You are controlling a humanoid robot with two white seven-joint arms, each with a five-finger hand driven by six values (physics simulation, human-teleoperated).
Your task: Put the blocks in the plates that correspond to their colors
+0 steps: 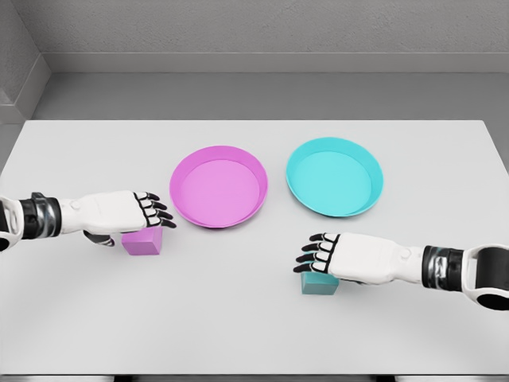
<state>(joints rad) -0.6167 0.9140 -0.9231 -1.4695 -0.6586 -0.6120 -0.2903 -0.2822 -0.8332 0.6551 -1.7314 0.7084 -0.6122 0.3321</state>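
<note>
Blocks [143,242] under hands; plates [219,186] unlabelled.

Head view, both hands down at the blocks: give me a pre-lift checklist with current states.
1. Left hand over pink block: ok.
2. Right hand over teal block: ok.
3. Fingers actually closed on either block: left hand no, right hand cannot tell.
4. Pink plate empty, just beyond the pink block: ok.
5. Teal plate empty, beyond the teal block: ok.
6. Blocks already in plates: not ok, both sit on the table.
</note>
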